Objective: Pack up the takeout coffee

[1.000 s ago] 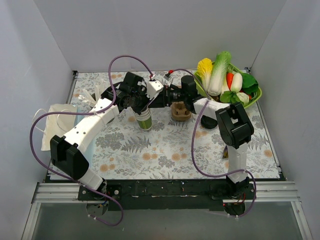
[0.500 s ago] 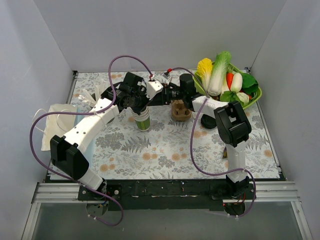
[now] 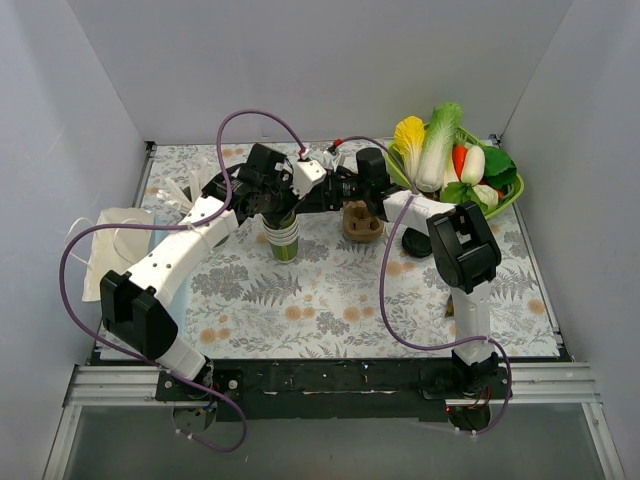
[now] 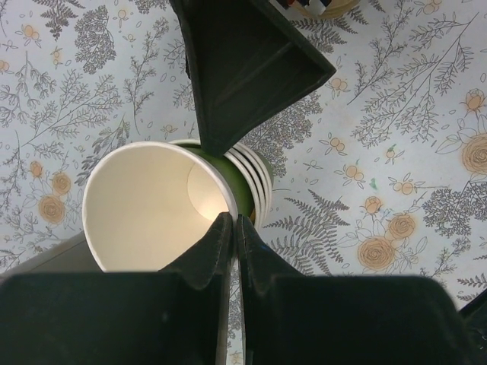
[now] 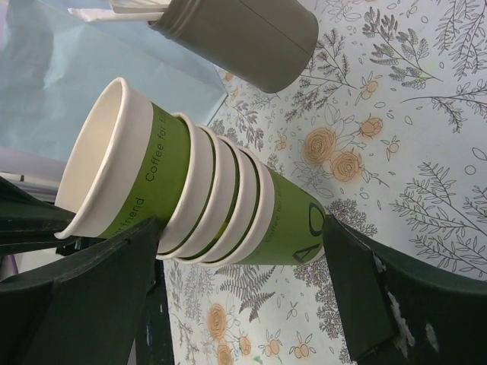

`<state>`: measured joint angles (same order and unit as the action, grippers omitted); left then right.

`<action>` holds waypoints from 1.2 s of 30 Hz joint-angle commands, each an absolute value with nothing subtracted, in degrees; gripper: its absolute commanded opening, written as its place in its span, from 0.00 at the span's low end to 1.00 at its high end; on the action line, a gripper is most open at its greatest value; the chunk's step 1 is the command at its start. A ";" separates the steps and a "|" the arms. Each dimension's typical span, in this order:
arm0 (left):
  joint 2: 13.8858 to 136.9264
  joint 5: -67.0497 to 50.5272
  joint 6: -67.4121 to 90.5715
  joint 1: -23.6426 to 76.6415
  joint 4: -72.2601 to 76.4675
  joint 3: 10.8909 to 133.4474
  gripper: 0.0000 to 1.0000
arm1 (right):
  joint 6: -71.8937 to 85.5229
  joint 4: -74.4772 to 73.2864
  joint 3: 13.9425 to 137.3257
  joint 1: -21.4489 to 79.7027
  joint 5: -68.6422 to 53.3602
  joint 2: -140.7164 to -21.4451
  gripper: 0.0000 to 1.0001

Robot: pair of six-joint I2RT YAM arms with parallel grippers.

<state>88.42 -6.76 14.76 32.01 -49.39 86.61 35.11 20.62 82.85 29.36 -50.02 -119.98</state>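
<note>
At the far left we see a pale bag [image 3: 105, 240] lying over the edge of the worktop [image 3: 310, 310]. The left claw [image 4: 217, 184] reaches over a stack of lidless cups [image 5: 221, 205] standing left of centre. Its tips are a little apart and sit at the rim of the top cup [image 4: 137, 213], and we cannot tell whether they truly grip it. The right claw [image 5: 237, 228] meets the same stack from the right, spread wide, with the stack showing in the gap between its fingers. Whether they touch it we cannot say. Beyond the cups, the right wrist view shows a grey canister [image 5: 243, 34]. Just right of the stack stands a brown object [image 3: 362, 224], then a loose black lid [image 3: 417, 241], and in the back right corner a green basket [image 3: 508, 203] heaped with vegetables. We can make out the takeout coffee cups in every view. The worktop wears a cloth printed with ferns and flowers, and plain white walls [image 3: 300, 60] close it in on three sides.
</note>
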 commanded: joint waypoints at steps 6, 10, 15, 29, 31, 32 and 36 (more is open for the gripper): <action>84.12 -5.28 12.84 32.17 -48.52 90.26 0.00 | 31.82 21.27 86.57 29.71 -51.50 -116.99 0.95; 82.80 -3.87 11.43 32.17 -48.34 89.21 0.00 | 28.92 18.82 87.63 29.71 -51.15 -115.23 0.95; 81.39 -3.96 11.51 32.25 -48.95 88.68 0.00 | 25.06 16.53 87.36 29.09 -51.06 -111.46 0.95; 72.08 -12.20 6.78 32.25 -57.73 97.13 0.00 | -4.01 -3.22 82.46 22.94 -38.17 -89.32 0.96; 69.79 -17.11 4.41 32.34 -60.98 94.50 0.00 | -12.89 -8.16 79.99 22.94 -31.22 -83.43 0.96; 68.74 -18.88 3.70 32.43 -61.78 90.74 0.00 | -15.62 -9.22 77.28 22.85 -28.33 -81.58 0.96; 66.62 -24.42 2.81 33.66 -63.10 85.87 0.00 | -25.29 -14.49 71.48 21.11 -23.82 -73.24 0.96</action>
<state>66.13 -15.88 5.32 32.42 -57.45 89.80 -10.76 -6.24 76.93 22.41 -32.32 -78.61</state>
